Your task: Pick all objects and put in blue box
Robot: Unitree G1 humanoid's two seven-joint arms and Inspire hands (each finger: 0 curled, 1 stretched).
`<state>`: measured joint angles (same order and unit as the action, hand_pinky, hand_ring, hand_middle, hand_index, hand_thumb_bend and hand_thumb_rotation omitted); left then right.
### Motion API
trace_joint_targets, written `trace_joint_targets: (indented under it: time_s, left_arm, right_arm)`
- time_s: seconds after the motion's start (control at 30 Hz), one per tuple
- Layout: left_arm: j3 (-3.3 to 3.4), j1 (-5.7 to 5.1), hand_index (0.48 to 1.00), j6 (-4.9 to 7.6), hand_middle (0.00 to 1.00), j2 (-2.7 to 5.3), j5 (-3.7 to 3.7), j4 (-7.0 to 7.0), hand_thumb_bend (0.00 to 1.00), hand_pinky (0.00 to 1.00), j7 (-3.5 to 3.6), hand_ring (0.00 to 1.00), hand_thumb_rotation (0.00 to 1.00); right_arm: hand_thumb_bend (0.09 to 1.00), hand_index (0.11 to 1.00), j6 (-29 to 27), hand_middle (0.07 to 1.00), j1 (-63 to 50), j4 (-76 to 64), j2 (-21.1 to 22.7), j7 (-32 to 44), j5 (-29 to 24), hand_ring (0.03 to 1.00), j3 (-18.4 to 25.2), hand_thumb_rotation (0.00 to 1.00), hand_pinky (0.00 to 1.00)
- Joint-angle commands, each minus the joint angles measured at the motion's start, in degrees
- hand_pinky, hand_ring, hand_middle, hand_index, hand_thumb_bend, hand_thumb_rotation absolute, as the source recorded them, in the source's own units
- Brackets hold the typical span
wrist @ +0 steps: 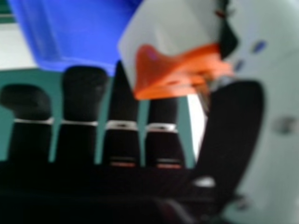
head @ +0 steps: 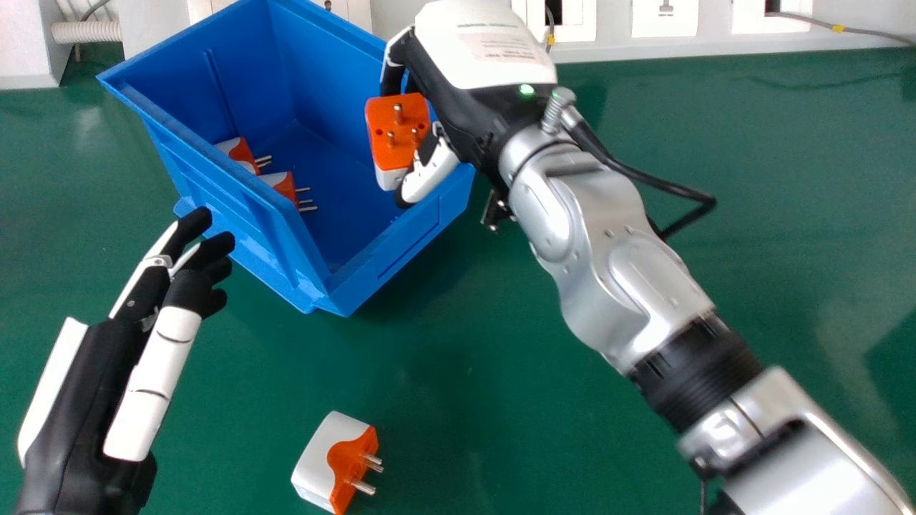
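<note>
In the head view my right hand (head: pixel 458 107) is over the blue box's (head: pixel 386 250) right side, shut on an orange and white plug adapter (head: pixel 398 132) whose pins face the camera. The right hand view has this adapter (wrist: pixel 173 65) between the thumb and fingers of my right hand (wrist: pixel 84 95). Two more adapters (head: pixel 240 151) (head: pixel 280 184) lie inside the box by its left wall. Another adapter (head: pixel 333 461) rests on the green table near the front edge, pins pointing right. My left hand (head: pixel 154 322) hovers open at the left, outside the box.
The green table (head: pixel 751 214) stretches to a pale wall with sockets (head: pixel 664 18) at the back. A ribbed hose (head: pixel 86 31) and thin cables (head: pixel 844 27) lie near that wall. My right forearm crosses the table's right half, a black cable looping from its wrist.
</note>
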<state>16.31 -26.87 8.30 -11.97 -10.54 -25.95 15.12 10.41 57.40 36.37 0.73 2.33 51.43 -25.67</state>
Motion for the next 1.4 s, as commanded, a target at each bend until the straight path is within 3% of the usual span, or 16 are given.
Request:
trace_joint_targets:
  time_s: [0.0, 0.23, 0.4, 0.63, 0.93, 1.17, 1.37]
  left_arm:
    - [1.21, -0.61, 0.927, 2.45, 0.91, -0.16, -0.96, 0.34, 0.7, 0.9, 0.52, 0.91, 0.91]
    - [1.24, -0.18, 0.932, 3.16, 0.91, 0.88, -1.48, 0.89, 0.74, 0.89, -0.21, 0.91, 0.91]
    - [0.61, 0.57, 0.932, 3.31, 0.91, 1.7, -1.53, 0.75, 0.77, 0.89, -0.53, 0.9, 0.9]
    - [0.49, 0.76, 0.932, 5.19, 0.91, 3.03, -2.11, 1.97, 0.76, 0.89, -0.23, 0.9, 0.9]
    - [0.92, 0.26, 0.933, 6.71, 0.9, 3.62, -3.01, 2.71, 0.75, 0.89, 0.02, 0.9, 0.91]
    - [0.46, -0.42, 0.936, 6.2, 0.91, 4.27, -2.85, 0.96, 0.75, 0.91, -0.56, 0.9, 0.92]
    - [0.4, -1.34, 0.936, 6.68, 0.9, 4.64, -3.1, 0.39, 0.76, 0.91, -0.42, 0.9, 0.92]
  right_arm:
    - [0.516, 0.494, -1.5, 0.443, 6.3, 4.0, -2.0, -2.9, -1.2, 0.233, -0.6, 0.0, 0.17]
    - [0.517, 0.487, -4.8, 0.438, 15.0, 18.9, -6.5, -6.8, -3.5, 0.194, -2.9, 0.0, 0.13]
    - [0.518, 0.484, -7.5, 0.407, 19.9, 27.8, -8.1, -10.1, -3.4, 0.201, -5.1, 0.0, 0.15]
    - [0.522, 0.483, -7.8, 0.426, 23.3, 35.9, -9.7, -13.2, -3.1, 0.196, -8.3, 0.0, 0.16]
    - [0.528, 0.481, -7.6, 0.452, 23.2, 38.2, -9.5, -14.4, -3.5, 0.142, -10.1, 0.0, 0.1]
    - [0.53, 0.479, -7.0, 0.461, 23.1, 39.0, -9.4, -13.3, -3.8, 0.137, -10.7, 0.0, 0.1]
    - [0.531, 0.478, -6.0, 0.466, 22.8, 39.3, -9.5, -12.9, -3.5, 0.12, -11.6, 0.0, 0.08]
